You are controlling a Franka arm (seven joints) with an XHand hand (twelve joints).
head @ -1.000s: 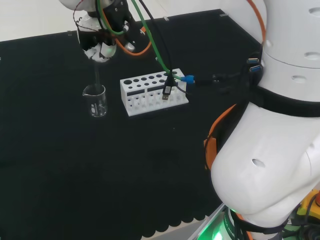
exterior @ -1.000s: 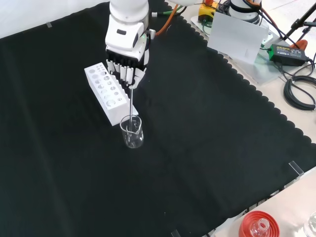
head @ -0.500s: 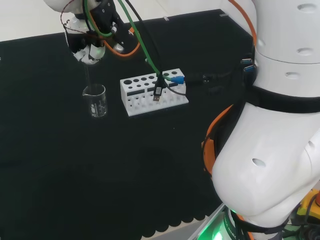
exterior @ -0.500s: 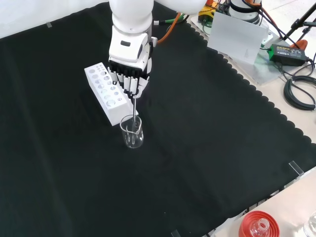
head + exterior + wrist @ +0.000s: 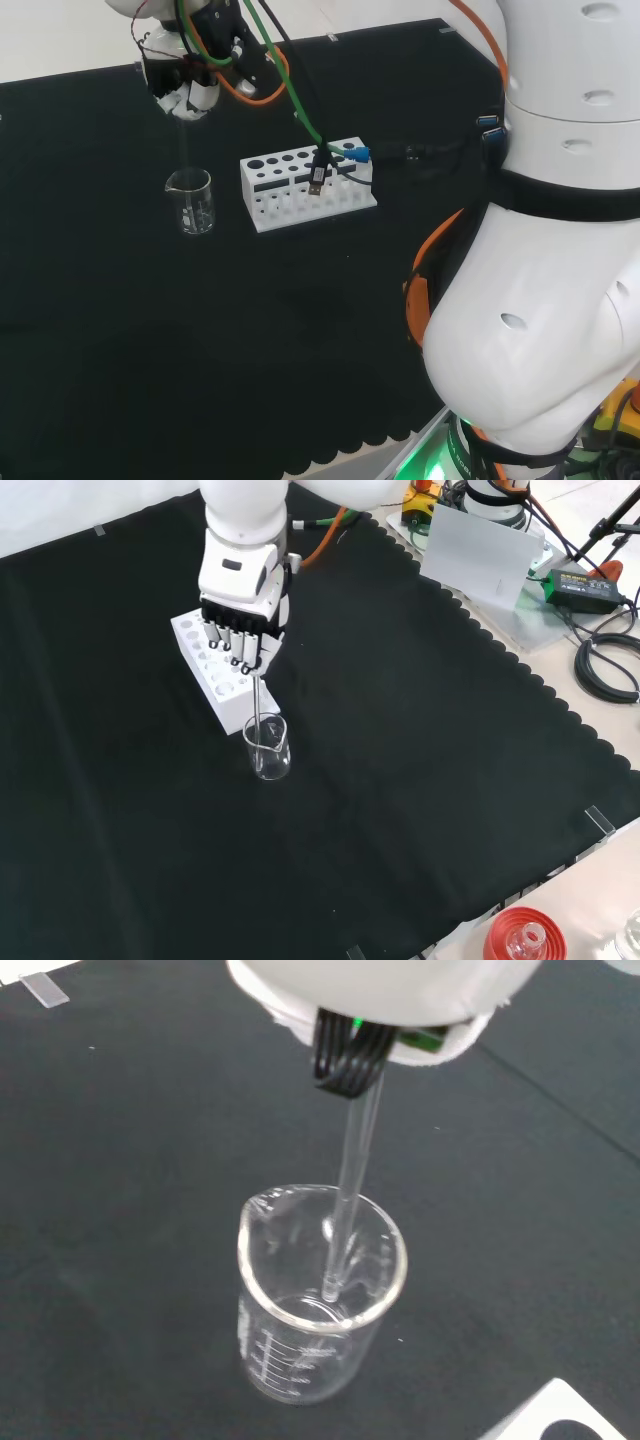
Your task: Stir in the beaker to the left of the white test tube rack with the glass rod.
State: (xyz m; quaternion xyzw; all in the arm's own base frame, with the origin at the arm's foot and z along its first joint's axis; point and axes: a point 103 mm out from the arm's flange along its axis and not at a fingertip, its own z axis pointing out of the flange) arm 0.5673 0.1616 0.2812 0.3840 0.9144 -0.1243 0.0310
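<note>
In the head view the beaker [image 5: 190, 201] stands below the hand [image 5: 185, 88], bare black cloth [image 5: 90, 300] open to its left, the white test tube rack [image 5: 306, 183] just right. Fingers curl around the glass rod [image 5: 258, 702], whose tip sits in the beaker; since a moment ago the hand has swung slightly.

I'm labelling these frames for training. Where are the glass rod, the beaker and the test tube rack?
Glass rod [image 5: 350, 1185], wrist view, on its shaft above the beaker's rim.
Beaker [image 5: 268, 752], front view, on its clear wall.
Test tube rack [image 5: 305, 185], head view, on its white front face.
</note>
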